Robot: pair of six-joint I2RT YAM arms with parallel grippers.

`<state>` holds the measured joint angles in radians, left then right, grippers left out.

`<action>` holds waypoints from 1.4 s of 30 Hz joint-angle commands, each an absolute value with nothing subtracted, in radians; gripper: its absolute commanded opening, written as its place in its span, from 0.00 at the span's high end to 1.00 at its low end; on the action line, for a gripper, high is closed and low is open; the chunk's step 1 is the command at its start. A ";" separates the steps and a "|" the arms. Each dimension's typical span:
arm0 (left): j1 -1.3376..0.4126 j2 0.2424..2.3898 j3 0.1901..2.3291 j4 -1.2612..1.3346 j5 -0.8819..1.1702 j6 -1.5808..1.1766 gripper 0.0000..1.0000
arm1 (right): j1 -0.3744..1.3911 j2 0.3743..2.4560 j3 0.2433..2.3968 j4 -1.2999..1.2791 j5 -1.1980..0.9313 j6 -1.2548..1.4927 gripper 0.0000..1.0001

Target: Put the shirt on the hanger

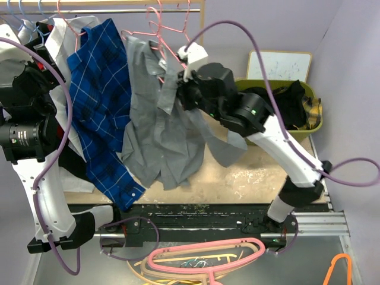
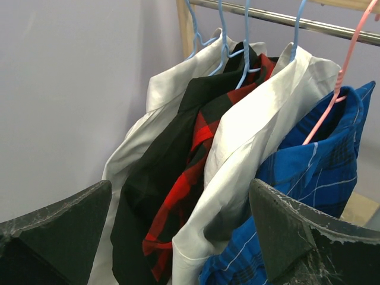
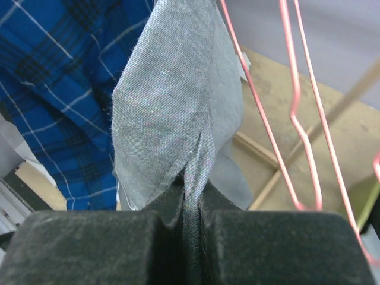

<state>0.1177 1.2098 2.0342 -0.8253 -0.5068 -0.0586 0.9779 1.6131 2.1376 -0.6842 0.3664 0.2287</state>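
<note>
The grey shirt (image 1: 157, 127) hangs by its top near the rail, and its lower part drapes onto the wooden table (image 1: 255, 172). Thin pink wire hangers (image 1: 168, 31) hang from the rail right above it; whether one is inside the shirt I cannot tell. My right gripper (image 1: 181, 89) is shut on a fold of the grey shirt (image 3: 172, 101), with the cloth pinched between the pads (image 3: 191, 205). The pink hangers (image 3: 297, 113) hang just to its right. My left gripper (image 2: 181, 205) is open and empty, held up at the far left facing the hung clothes.
A blue checked shirt (image 1: 98, 95) hangs left of the grey one on the rail (image 1: 119, 9), beside white and red-black shirts (image 2: 237, 136). A green bin (image 1: 317, 122) with a black garment stands back right. Thick pink and cream hangers (image 1: 205, 261) lie below the arm bases.
</note>
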 commanded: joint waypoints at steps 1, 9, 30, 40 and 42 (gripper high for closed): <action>0.136 1.174 2.004 -0.761 -0.514 -0.049 0.00 | 0.977 1.748 2.433 -0.616 0.340 0.131 1.00; 0.142 1.169 1.980 -0.761 -0.494 -0.052 0.01 | 0.909 1.882 2.601 -0.552 0.269 0.150 1.00; 0.153 1.179 1.988 -0.776 -0.465 -0.046 0.00 | 0.811 2.050 2.663 -0.502 0.099 0.261 1.00; 0.156 1.183 1.975 -0.781 -0.446 -0.042 0.00 | 0.798 2.072 2.627 -0.527 0.017 0.299 1.00; 0.158 1.183 1.969 -0.781 -0.437 -0.036 0.00 | 0.798 2.065 2.605 -0.538 0.003 0.304 1.00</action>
<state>0.1448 1.1820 1.9800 -0.8158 -0.4633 -0.0559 0.7918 2.0888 2.6091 -0.5884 0.0681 0.2710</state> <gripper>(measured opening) 0.993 0.019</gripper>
